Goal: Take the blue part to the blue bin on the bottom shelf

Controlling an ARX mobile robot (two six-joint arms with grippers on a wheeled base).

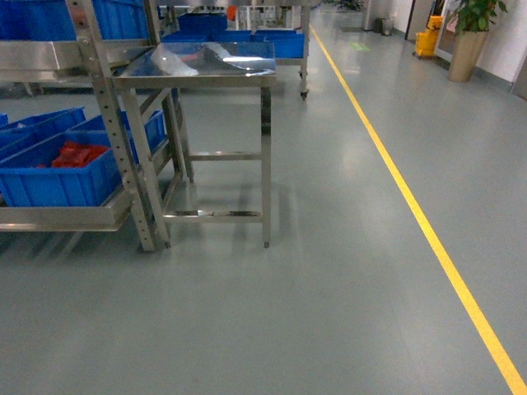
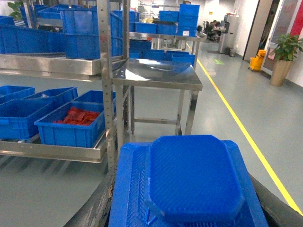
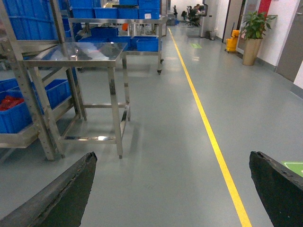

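One steel table [image 1: 216, 66] is seen beside the rack [image 1: 123, 156]. On the bottom shelf [image 2: 52, 150] left of the table, four blue bins are counted in the left wrist view, and one bin [image 2: 71, 124] of them holds red parts [image 2: 78, 116]. One blue part [image 2: 191, 182] is seen in front. One yellow line [image 1: 412, 206] and one potted plant [image 1: 471, 33] are seen right of the table.

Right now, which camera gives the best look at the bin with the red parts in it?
The left wrist view: the bin with red parts shows whole on the bottom shelf, contents visible. The head view shows it cropped at the left edge. The right wrist view catches only its corner behind a rack post.
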